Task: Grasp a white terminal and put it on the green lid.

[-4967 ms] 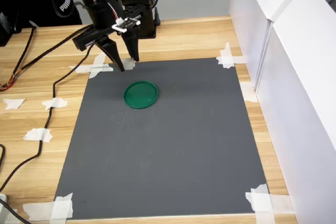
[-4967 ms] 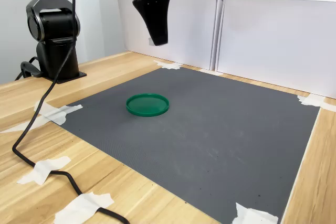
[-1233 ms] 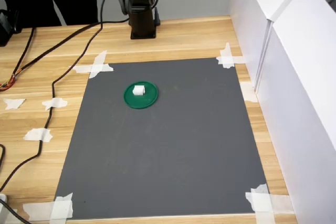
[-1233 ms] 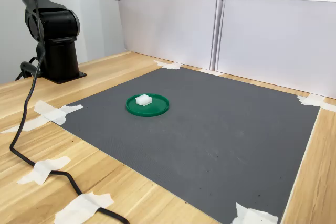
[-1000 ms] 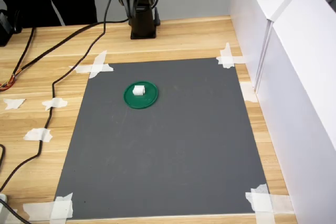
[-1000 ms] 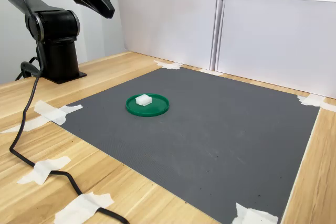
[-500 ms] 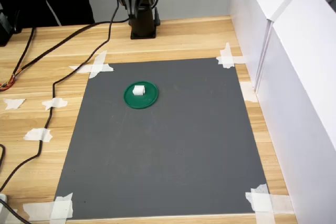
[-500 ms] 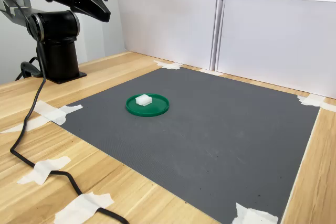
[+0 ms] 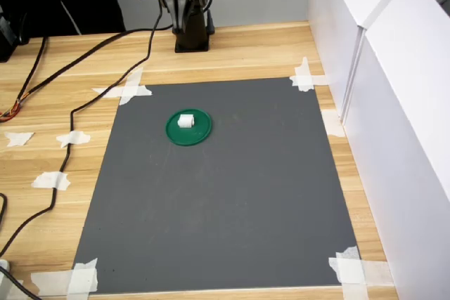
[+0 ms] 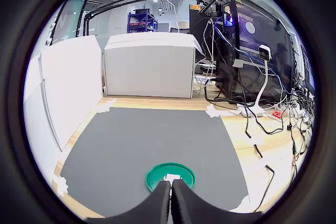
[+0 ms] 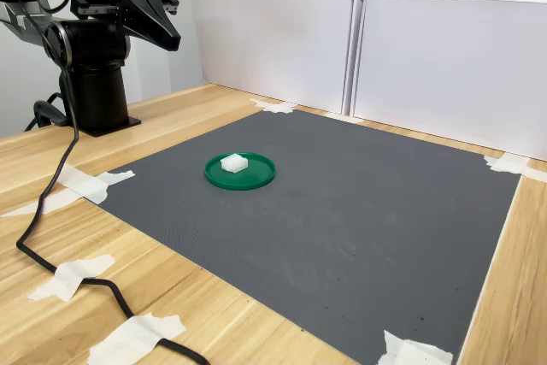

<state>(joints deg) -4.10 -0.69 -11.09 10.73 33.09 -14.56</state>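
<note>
White terminal (image 9: 185, 121) is sitting on the green lid (image 9: 196, 133), a bit off-centre toward the first exterior view's left; it's also showing in the second exterior view (image 11: 234, 161) on the lid (image 11: 255, 179), & in the wrist view (image 10: 171, 177) just past the fingertips, on the lid (image 10: 184, 172). Lid is lying flat on the dark grey mat (image 9: 232, 201), nearer the mat's far-left corner as the first exterior view is showing it, well apart from the mat's near edge. Mat is lying on the wooden tabletop (image 9: 63, 124), w/ white tape scraps (image 9: 127, 89) holding its corners. Gripper (image 10: 170, 184) is hanging up by the arm base (image 11: 96, 96) at the tabletop's far edge, well apart from lid & terminal, carrying nothing; in the wrist view its two fingers are pressing together w/ no gap, i.e. closed & empty. In the second exterior view the gripper (image 11: 169, 38) is pointing out over the tabletop. Black cable (image 9: 67, 145) is trailing across the tabletop's left side in the first exterior view. White panels (image 9: 380, 103) are standing along the tabletop's right edge in that same first exterior view.
</note>
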